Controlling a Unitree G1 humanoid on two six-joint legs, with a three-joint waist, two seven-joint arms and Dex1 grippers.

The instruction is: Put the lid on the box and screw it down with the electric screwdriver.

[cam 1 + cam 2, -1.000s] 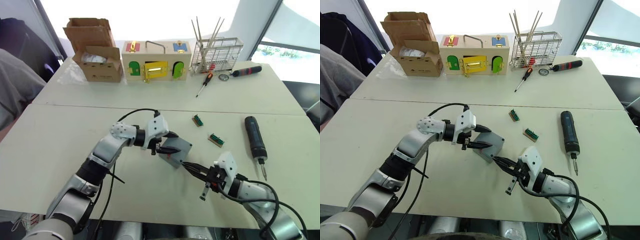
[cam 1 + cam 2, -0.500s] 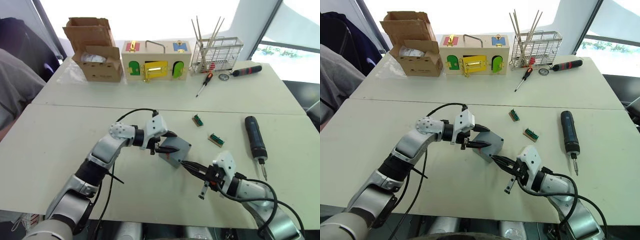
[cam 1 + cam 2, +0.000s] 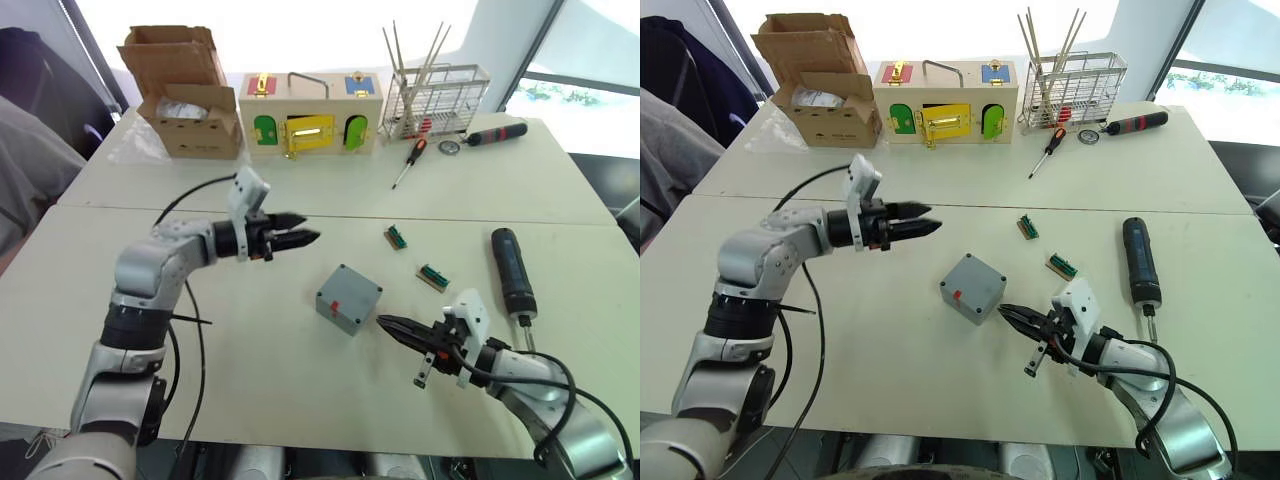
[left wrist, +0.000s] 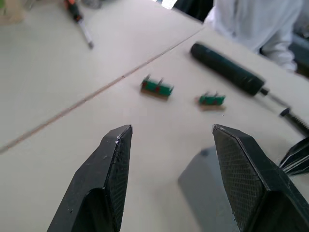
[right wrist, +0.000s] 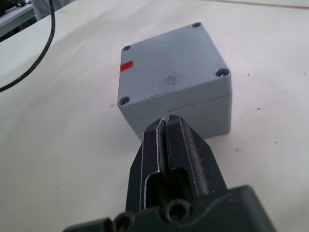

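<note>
The box (image 3: 348, 298), lid (image 5: 171, 67) on top, sits turned corner-on near mid-desk (image 3: 250, 380).
We see its red-marked side facing our near left. Our right tool (image 3: 390, 325) is clenched on nothing, tip just beside the box's near right side, not clearly touching. Our left tool (image 3: 305, 238) hangs partly open and empty, well apart up-left. The electric screwdriver (image 3: 511, 272) lies at right, bit toward us.
</note>
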